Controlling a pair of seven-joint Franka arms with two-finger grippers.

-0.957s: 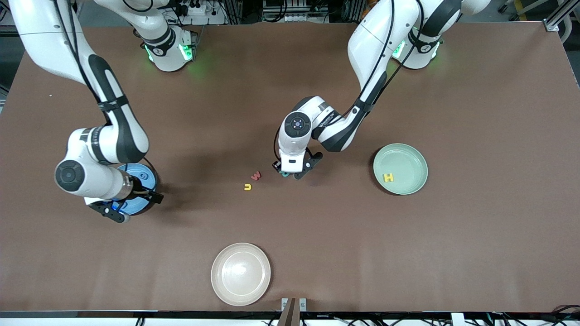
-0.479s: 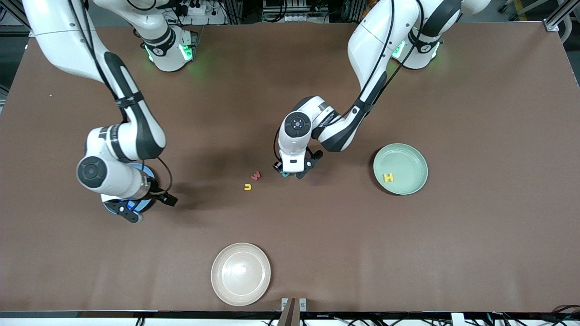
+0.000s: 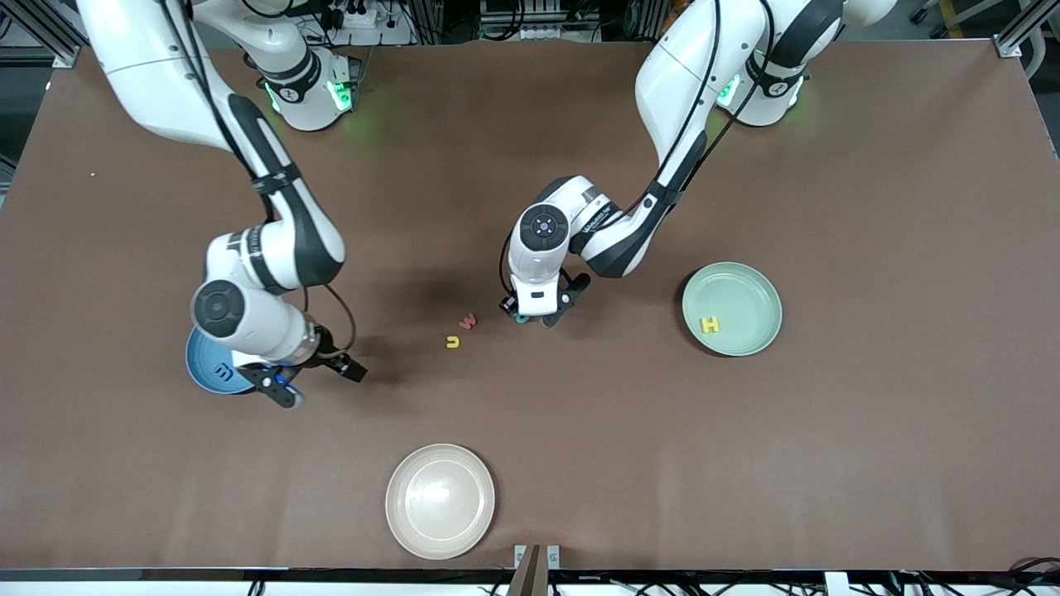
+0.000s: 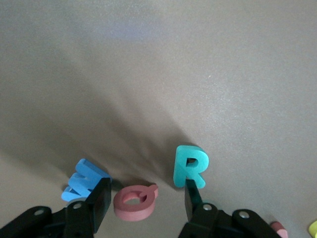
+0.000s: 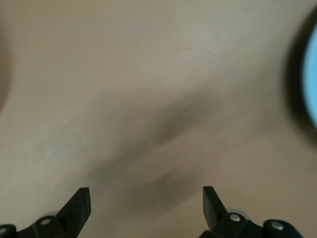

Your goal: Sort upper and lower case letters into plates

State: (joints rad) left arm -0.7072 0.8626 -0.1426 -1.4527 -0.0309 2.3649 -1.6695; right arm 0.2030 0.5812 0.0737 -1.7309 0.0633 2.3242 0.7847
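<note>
— What do we have between the fingers of the left gripper [image 4: 143,201]?

— We see its jaws spread, one black finger on each side of a pink-red Q [image 4: 134,202] that lies flat on the brown table [image 3: 869,430]. We cannot say for sure that either pad touches it. Just beside one finger sits a blue W [image 4: 83,179], and by the other finger a teal R [image 4: 190,166]. In the front view this gripper [image 3: 537,315] is low over the middle of the table, and only a sliver of teal shows under it.

— And the right gripper [image 5: 143,208]?

— Its jaws stand wide with nothing between them, only bare tabletop under them. From the front we place it [image 3: 315,379] over the table just beside the blue plate [image 3: 203,377], at the right arm's end. A blue m [image 3: 224,372] lies in that plate.

— What lies farther out?

— A red w [image 3: 469,320] and a yellow u [image 3: 452,342] rest close together on the table, near the left gripper and toward the right arm's end from it. The mint green plate [image 3: 749,290] sits toward the left arm's end, holding a yellow H [image 3: 710,324]. A cream-white plate [image 3: 440,500] lies nearest the front camera, well apart from both others.
</note>
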